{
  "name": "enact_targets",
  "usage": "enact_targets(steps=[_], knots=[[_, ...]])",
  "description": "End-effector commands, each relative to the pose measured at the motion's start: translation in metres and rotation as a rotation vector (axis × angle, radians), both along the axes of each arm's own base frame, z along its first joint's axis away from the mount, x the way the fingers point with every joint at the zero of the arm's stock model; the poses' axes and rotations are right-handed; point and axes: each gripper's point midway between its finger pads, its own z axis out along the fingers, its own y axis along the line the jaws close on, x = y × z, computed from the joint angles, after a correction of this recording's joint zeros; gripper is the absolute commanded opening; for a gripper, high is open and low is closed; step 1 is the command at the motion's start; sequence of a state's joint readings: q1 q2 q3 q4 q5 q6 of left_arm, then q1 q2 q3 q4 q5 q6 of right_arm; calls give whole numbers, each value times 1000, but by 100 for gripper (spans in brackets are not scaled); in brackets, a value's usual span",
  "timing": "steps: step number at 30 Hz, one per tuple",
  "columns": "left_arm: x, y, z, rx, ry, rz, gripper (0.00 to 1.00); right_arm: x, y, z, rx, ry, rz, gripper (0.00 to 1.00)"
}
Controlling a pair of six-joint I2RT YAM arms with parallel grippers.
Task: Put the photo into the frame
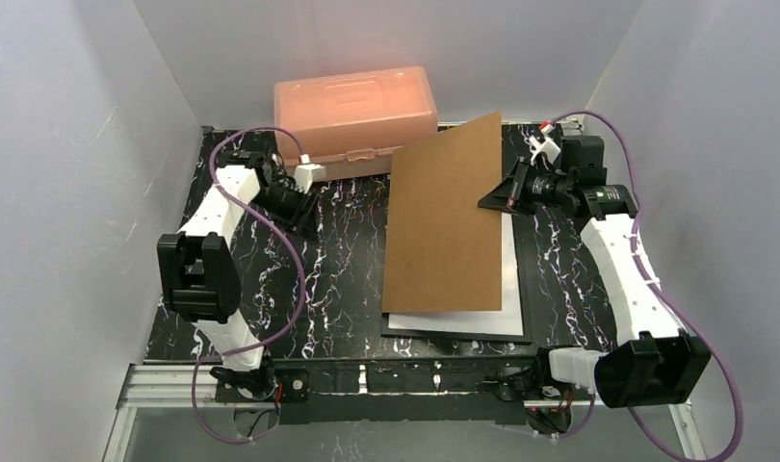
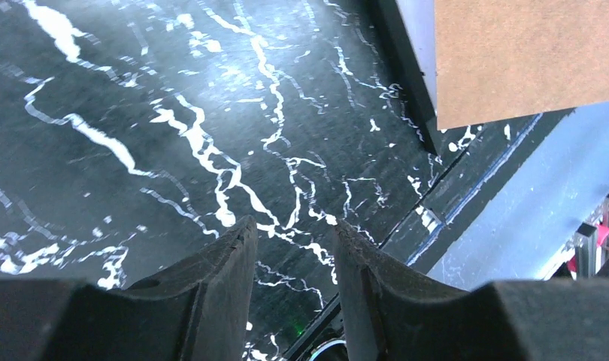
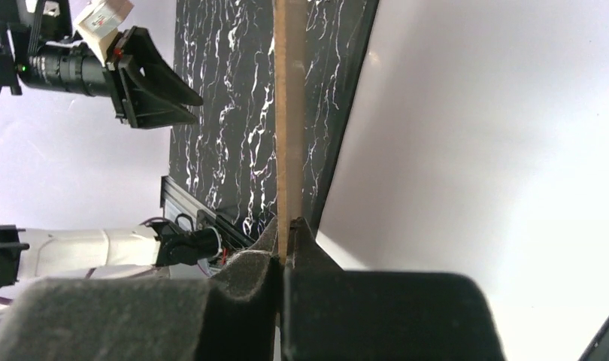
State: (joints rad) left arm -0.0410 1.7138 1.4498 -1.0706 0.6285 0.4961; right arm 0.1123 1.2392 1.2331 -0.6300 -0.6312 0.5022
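Note:
The black frame [image 1: 521,294] lies flat on the right half of the table. A white sheet [image 1: 454,323] rests inside it. No print shows on that sheet, so I cannot tell whether it is the photo lying face down. A brown backing board [image 1: 444,221] slants up over the frame, and my right gripper [image 1: 492,200] is shut on its right edge. The right wrist view shows the board [image 3: 286,113] edge-on between the closed fingers of the right gripper [image 3: 286,222]. My left gripper [image 1: 304,217] hovers over bare table left of the board, and in the left wrist view it [image 2: 290,224] is open and empty.
A peach plastic box [image 1: 357,115] stands at the back of the black marbled table [image 1: 338,289], just behind the left gripper. White walls close in both sides and the back. The board's lower corner [image 2: 527,53] and the frame's edge [image 2: 410,83] show in the left wrist view.

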Motion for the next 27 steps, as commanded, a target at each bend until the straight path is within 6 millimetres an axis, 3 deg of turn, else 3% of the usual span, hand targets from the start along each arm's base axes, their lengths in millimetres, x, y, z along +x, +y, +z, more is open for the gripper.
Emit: enact_targets(steps=[1,11,17,27], knots=[[-12,-26,5,-52,35,-48,40,-20,-2,30,-1,-89,57,1],[-18,-60,-2,-45,55,-142,39,-29,-16,9,-46,-49,14,1],[-19,-58,-5,-28,48,-144,38,-24,-16,10,-13,-49,18,1],[-19,-53,-15,6,47,-150,37,-30,-10,-10,52,4,21,1]])
